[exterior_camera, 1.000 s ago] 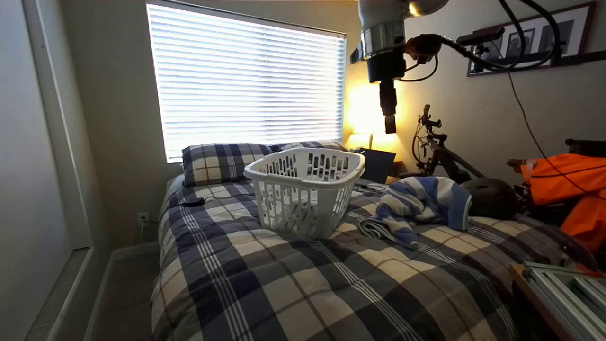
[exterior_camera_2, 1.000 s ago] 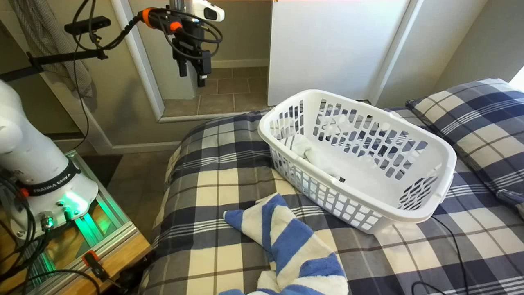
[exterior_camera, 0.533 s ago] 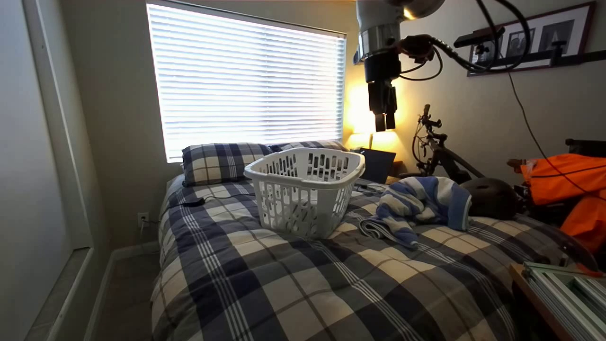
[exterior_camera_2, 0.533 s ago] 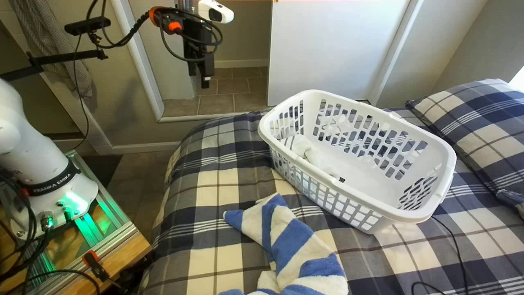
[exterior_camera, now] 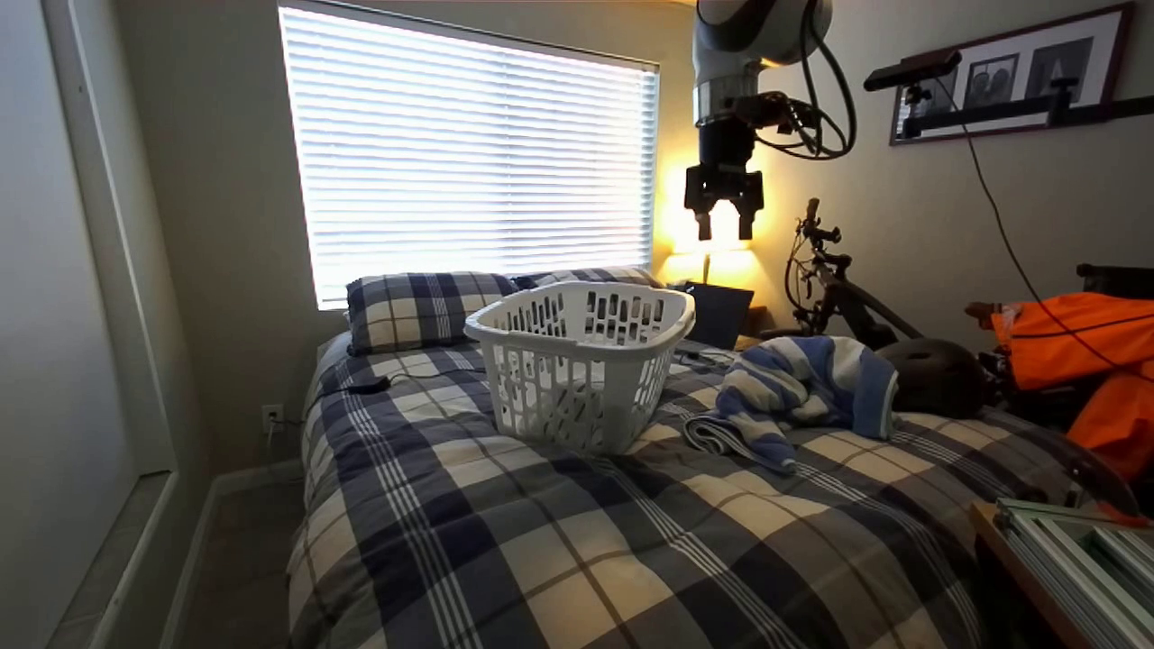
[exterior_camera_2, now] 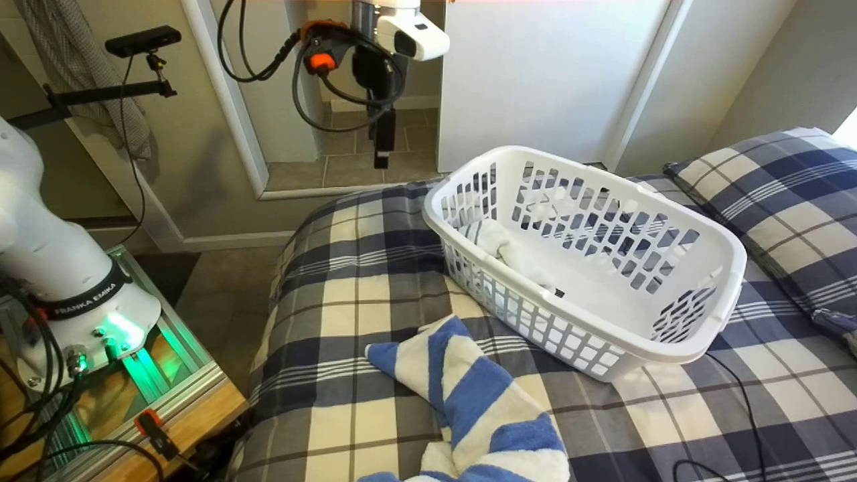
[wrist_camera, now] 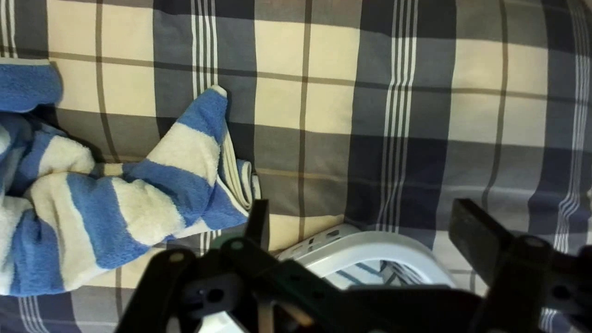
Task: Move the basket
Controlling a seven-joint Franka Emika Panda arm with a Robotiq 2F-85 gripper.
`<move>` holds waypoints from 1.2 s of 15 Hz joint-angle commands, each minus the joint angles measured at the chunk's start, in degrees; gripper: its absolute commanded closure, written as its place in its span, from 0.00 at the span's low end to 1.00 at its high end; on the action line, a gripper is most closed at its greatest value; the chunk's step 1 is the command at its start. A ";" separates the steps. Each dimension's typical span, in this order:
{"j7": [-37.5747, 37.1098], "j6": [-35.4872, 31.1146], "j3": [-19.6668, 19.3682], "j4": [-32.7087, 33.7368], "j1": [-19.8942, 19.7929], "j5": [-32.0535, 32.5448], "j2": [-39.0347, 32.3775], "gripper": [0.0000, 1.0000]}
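Gripper [exterior_camera: 725, 229] hangs in the air, fingers [wrist_camera: 476, 233] pointing down and spread wide apart. Basket [exterior_camera_2: 592, 284] stands upright on the bed [exterior_camera: 577, 541], mouth up, away from the gripper in both exterior views. In the wrist view, a curved end of its rim shows across the gap between the fingers, the gripper body hiding much of the rest. Inside the basket, seen in an exterior view, a whitish cloth [exterior_camera_2: 495, 242] lies along one long side; its full outline cannot be made out. Towel [exterior_camera_2: 469, 388], blue and white stripes, crumpled near the basket, with bed showing between the two. Helmet [exterior_camera: 933, 377], dark, just beside the towel; whether they touch cannot be told. Pillows [exterior_camera: 433, 311], plaid like the bed, at its far end. Above them, blinds [exterior_camera: 478, 162] lowered, very bright. Lamp [exterior_camera: 723, 245] lit, directly behind the gripper in an exterior view. Bike [exterior_camera: 856, 302] to one side of the helmet, orange fabric [exterior_camera: 1073, 342] to the other. Arm [exterior_camera_2: 50, 227]: white, dark band [exterior_camera_2: 87, 302] near the base reading FRANKA EMIKA, green light [exterior_camera_2: 127, 328] below it.
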State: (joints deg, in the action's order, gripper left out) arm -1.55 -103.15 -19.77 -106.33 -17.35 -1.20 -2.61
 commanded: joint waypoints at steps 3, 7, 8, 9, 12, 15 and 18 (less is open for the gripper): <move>-7.51 0.77 -2.10 13.65 -5.15 -8.91 -12.51 0.00; -16.77 0.46 -1.93 21.43 -7.59 -13.16 -20.15 0.00; -19.06 -0.27 -1.85 22.92 -8.11 -14.19 -21.83 0.00; -21.17 -1.24 -1.88 24.03 -8.62 -15.01 -23.18 0.00; -27.26 -5.74 -2.30 25.57 -9.90 -16.14 -26.00 0.00; -27.12 -8.27 -1.89 23.49 -10.00 -14.07 -25.21 0.00; -27.20 -8.91 -1.91 23.49 -10.30 -14.04 -25.71 0.00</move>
State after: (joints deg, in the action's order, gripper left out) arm -28.65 -112.35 -22.08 -83.37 -27.24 -15.38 -28.10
